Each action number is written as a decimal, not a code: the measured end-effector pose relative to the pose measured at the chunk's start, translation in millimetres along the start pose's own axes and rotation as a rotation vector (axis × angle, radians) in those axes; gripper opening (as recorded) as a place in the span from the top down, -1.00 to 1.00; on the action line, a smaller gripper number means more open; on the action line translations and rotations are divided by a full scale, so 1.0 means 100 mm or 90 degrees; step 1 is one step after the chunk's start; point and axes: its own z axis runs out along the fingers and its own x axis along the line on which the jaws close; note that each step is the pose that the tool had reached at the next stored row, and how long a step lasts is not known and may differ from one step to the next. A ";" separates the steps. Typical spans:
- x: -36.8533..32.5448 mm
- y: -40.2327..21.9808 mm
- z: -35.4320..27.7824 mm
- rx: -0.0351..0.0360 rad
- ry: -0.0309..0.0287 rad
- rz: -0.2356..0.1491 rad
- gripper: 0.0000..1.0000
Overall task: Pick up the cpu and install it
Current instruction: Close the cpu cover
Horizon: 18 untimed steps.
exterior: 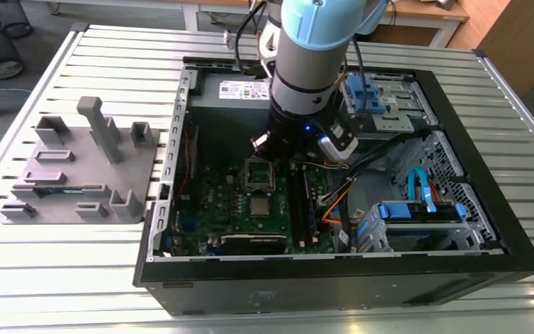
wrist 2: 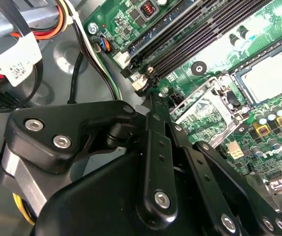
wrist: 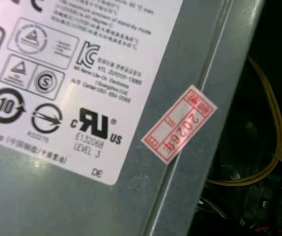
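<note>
Exterior view: my arm [exterior: 309, 62] reaches into the case [exterior: 341, 285]. The cpu [exterior: 261, 205] lies at its six o'clock, seemingly already seated on the board [exterior: 216, 195].

Second wrist view: gripper [wrist 2: 153, 105] near the open frame [wrist 2: 205, 110]; jaws shut, holding nothing.

First wrist view: the power supply [wrist: 82, 187] is close, so a swing could snag those yellow wires [wrist: 280, 132].

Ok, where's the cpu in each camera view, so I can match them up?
Exterior view: the cpu is the silver square on the motherboard, just below the socket frame in the picture.
Second wrist view: the cpu lies beside the same socket frame.
First wrist view: the power supply casing with its red sticker.
Shared landmark: the socket frame, in the exterior and second wrist views.
</note>
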 end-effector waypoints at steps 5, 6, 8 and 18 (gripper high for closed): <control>0.005 0.002 -0.012 0.0002 0.0000 0.000 0.79; 0.004 0.003 -0.022 0.0001 -0.0001 0.000 0.79; 0.003 0.006 -0.048 0.0001 -0.0001 0.000 0.79; 0.001 0.012 -0.117 0.0000 0.0007 -0.007 0.79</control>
